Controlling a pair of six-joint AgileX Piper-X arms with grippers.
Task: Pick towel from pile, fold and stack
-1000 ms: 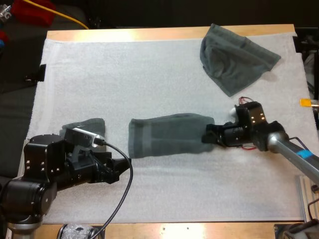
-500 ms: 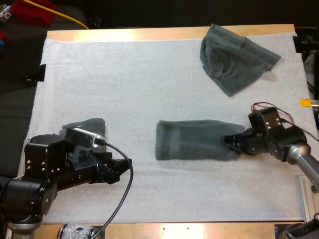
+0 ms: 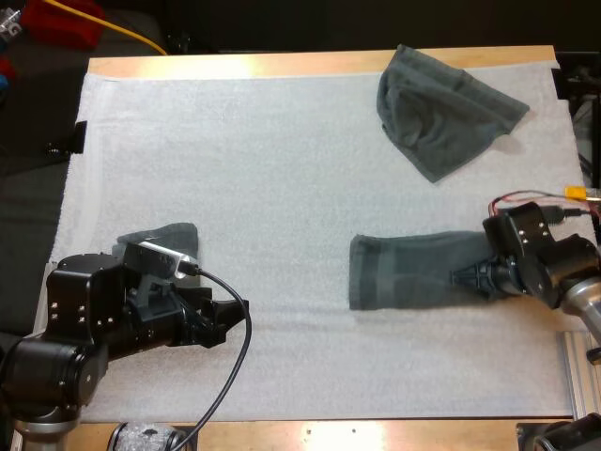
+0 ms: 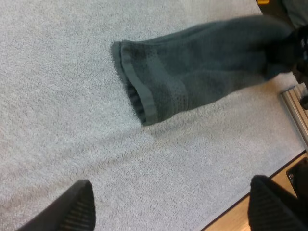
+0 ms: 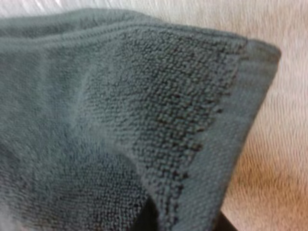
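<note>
My right end effector (image 3: 472, 278), clamped on the towel (image 3: 408, 272), has dragged it toward 3 o'clock (probably smoothing it for the next fold); my left end effector (image 3: 228, 318) gapes wide at 8 o'clock.

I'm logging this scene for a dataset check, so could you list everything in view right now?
long towel: one, dark grey-green, stretched out on the mat's near right.
crumpled towel: one, dark grey-green, far right of the mat.
third towel: one, dark grey-green, near left, partly hidden.
mat: one, white, covering the table.
table: one, wooden, edge showing along the far side.
left gripper: one, black, open, over bare mat.
right gripper: one, black, shut on the long towel's right end.
</note>
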